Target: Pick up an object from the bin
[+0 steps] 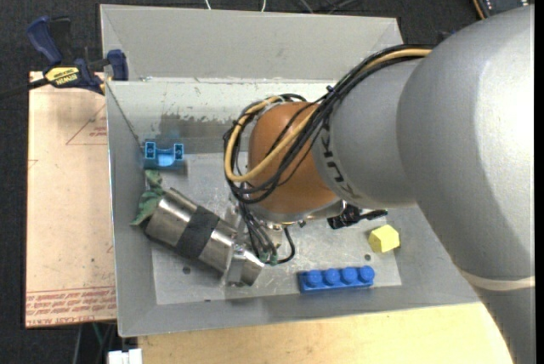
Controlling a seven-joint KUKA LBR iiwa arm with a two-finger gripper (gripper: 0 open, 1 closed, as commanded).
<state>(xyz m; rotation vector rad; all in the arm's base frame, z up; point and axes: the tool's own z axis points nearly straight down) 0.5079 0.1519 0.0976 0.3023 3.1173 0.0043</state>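
**Pincer low at the end of the banded metal cylinder**

My pincer [253, 241] sits low in the bin, tucked beneath my orange wrist cover [285, 158] and a tangle of black and yellow cables [255, 213]. So much of it is hidden there that I cannot tell whether it stands wide, narrow, or has anything in it.

Right beside it lies the silver metal cylinder [191, 233], the thing nearest to me. It rests on its side on the bin floor, slanting from the view's upper left down to the lower right, with a wide black band round its middle. Its lower right end reaches in under my cables, just where the pincer is. I cannot tell whether I touch it.

At the cylinder's upper left end a crumpled green piece [150, 194] lies against it. Further up, near the left wall, a small blue block [162, 154] sits apart from both.

On the other side, a long blue brick [336, 278] with a row of four studs lies flat near the front wall, near the cylinder's lower end. Above it and further right, a small yellow cube [384, 239] sits alone on the floor.

The sloping walls of the grey metal bin [126, 209] rise round all of this.
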